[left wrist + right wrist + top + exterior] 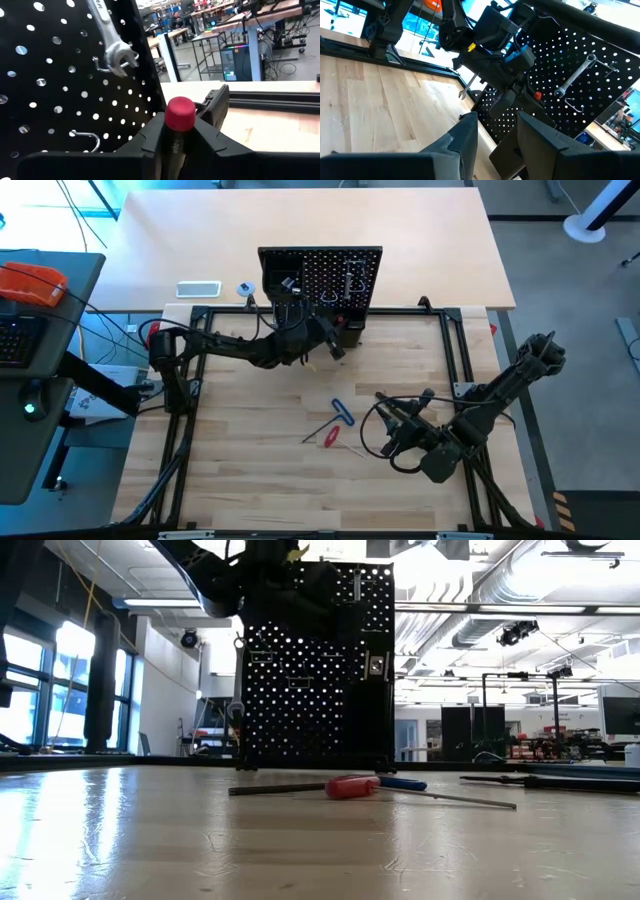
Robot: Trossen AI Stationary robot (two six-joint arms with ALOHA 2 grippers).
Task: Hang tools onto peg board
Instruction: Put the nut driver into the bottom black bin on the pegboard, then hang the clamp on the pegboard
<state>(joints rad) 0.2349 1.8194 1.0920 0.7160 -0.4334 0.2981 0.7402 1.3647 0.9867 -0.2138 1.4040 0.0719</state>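
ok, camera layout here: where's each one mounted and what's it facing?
High: overhead, angled down; both arms, peg board upright.
Low: table height, level toward the board; red-handled screwdriver lying in front.
Left wrist: on the left gripper, shut on a red-capped tool, facing the board.
Right wrist: right gripper, facing the left arm.
Shared: hung wrench.

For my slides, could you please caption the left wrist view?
Left gripper holds a red-capped tool beside the peg board, where a silver wrench already hangs on a hook.
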